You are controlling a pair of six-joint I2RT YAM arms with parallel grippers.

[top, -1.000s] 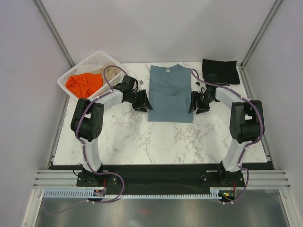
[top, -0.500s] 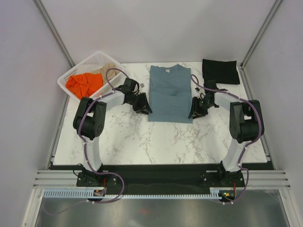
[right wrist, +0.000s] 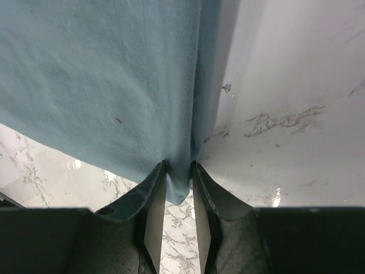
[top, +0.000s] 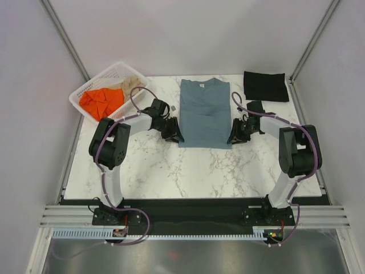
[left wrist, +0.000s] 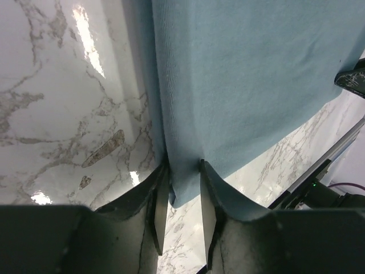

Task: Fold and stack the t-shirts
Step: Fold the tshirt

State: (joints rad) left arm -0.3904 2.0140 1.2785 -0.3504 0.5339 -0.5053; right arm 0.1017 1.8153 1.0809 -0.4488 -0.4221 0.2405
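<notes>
Slate-blue t-shirt point(top: 204, 111) is lying flat at upper centre of the top view. I'm clenching my left gripper point(left wrist: 182, 174) and right gripper point(right wrist: 178, 168) on its two lower corners, cloth filling both jaws.

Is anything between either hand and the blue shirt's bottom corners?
Nothing visible. The left hand and the right hand each have a bottom corner of the blue shirt between their fingers.

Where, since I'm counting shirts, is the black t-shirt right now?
In the top view the black t-shirt lies folded at the far right corner of the table, to the right of the spread blue-grey t-shirt.
</notes>
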